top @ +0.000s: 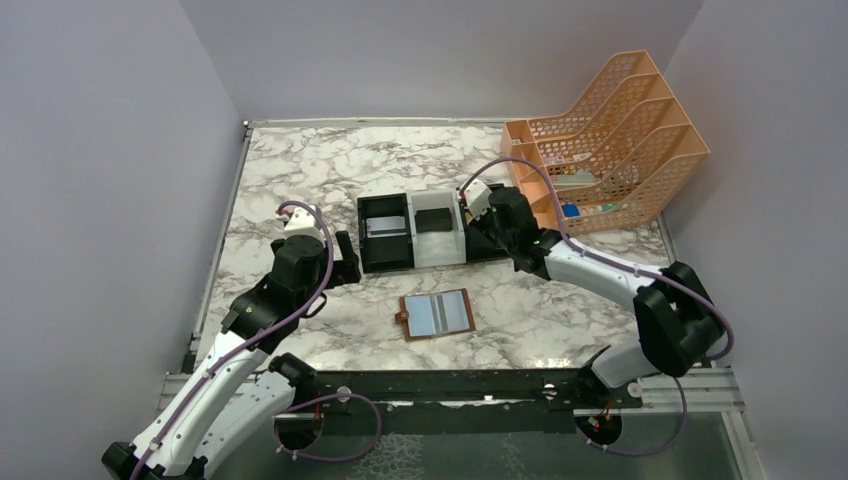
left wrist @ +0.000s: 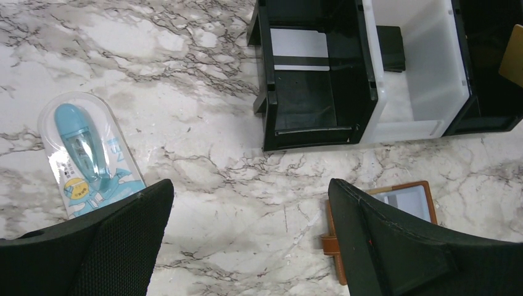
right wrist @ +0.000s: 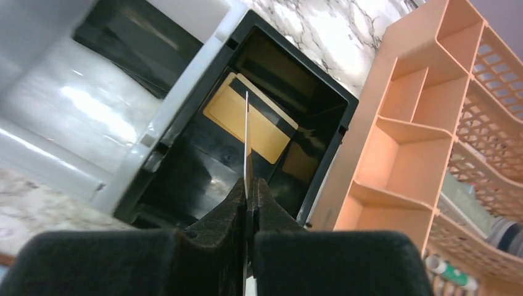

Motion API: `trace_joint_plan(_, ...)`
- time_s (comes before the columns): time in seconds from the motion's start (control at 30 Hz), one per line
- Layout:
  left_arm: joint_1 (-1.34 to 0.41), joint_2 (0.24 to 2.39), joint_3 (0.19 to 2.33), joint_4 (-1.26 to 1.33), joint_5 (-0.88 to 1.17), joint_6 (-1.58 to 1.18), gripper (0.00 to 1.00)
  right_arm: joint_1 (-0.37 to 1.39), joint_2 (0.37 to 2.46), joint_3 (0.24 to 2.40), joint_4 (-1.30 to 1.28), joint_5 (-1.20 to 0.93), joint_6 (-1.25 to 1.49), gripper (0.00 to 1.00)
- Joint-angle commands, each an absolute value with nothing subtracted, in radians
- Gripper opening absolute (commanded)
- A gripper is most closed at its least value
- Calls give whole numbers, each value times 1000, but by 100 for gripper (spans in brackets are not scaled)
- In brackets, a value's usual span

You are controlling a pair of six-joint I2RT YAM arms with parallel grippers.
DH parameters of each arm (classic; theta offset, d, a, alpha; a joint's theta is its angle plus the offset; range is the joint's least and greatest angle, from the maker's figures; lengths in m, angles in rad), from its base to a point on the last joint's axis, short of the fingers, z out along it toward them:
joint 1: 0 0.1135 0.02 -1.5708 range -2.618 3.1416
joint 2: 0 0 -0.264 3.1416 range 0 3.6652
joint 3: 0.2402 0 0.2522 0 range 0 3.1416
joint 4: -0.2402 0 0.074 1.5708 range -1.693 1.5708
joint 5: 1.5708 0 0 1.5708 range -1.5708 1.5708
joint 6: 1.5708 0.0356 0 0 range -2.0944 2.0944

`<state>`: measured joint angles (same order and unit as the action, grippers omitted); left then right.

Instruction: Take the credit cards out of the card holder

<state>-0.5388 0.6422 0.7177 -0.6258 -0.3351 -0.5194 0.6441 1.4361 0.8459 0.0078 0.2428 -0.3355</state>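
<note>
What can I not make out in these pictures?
- Card in the right gripper: right wrist view, edge-on, so its face is hidden.
- Tray, right compartment: top view, the right gripper covers it.
- Holder: left wrist view, the left gripper and the bottom edge cut it off.
- Rack, contents: top view, too small.

1. Black-and-white three-compartment plastic tray point(top: 386, 262) on marble tabletop point(top: 330, 170).
2. Black cards in its white compartment.
3. Orange mesh plastic file rack point(top: 620, 140), far right.
4. Clear blister pack point(left wrist: 86, 157) holding pale-blue item.
</note>
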Motion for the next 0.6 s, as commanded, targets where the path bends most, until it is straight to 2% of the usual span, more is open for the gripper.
trace_joint_plan(0.0, -539, 622, 710, -631, -408, -494, 99, 645, 1537, 898, 62, 343, -513, 1)
trace_joint_plan(0.27, -540, 619, 708, -631, -416, -494, 99, 644, 1678, 973, 150, 339, -614, 1)
trace_joint_plan(0.57, -539, 635, 707, -632, -404, -488, 99, 600, 1757, 935, 282, 317, -745, 1)
